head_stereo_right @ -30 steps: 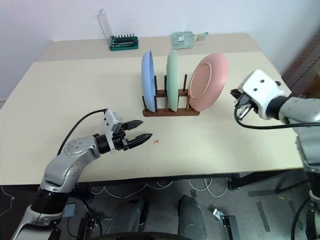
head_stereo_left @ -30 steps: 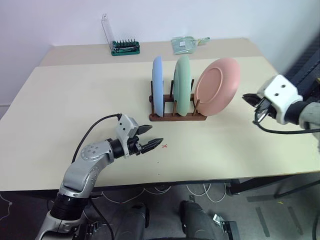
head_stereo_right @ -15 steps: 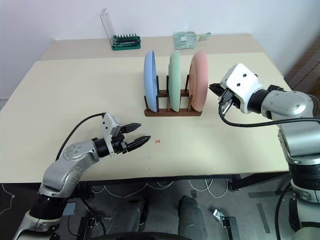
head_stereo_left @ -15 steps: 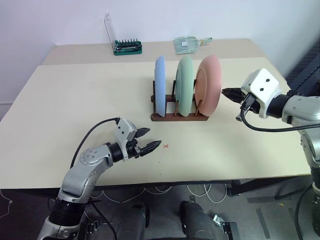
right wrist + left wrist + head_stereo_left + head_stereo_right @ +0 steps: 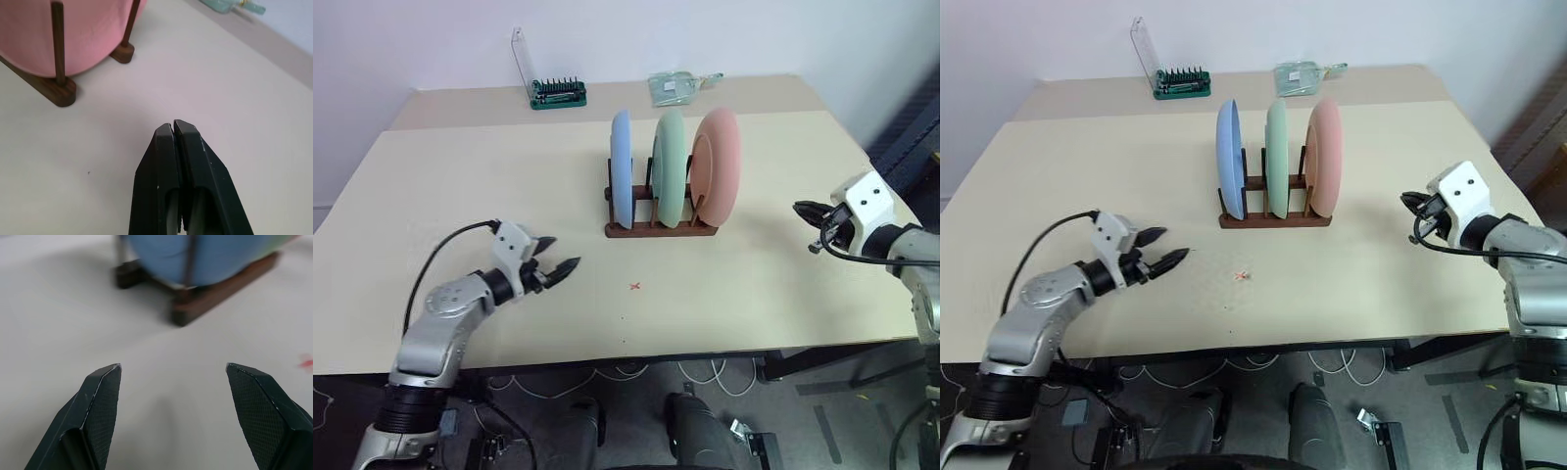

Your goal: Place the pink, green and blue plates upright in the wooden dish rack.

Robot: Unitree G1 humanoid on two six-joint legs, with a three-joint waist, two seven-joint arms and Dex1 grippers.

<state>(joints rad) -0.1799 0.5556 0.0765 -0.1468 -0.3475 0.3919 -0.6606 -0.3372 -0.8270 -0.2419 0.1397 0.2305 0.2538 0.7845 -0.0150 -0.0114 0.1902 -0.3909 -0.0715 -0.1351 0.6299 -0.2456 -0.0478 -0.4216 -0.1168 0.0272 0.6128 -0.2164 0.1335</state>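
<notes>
1. My left gripper (image 5: 560, 264) hangs just over the table (image 5: 460, 186), jaws spread wide with nothing between them, well left of the rack.
2. In the wooden dish rack (image 5: 661, 229) mid-table, the blue plate (image 5: 621, 166), green plate (image 5: 670, 166) and pink plate (image 5: 718, 162) all stand upright between the pegs.
3. My right gripper (image 5: 803, 209) hovers to the rack's right, fingers pressed together, empty, clear of the pink plate.
</notes>
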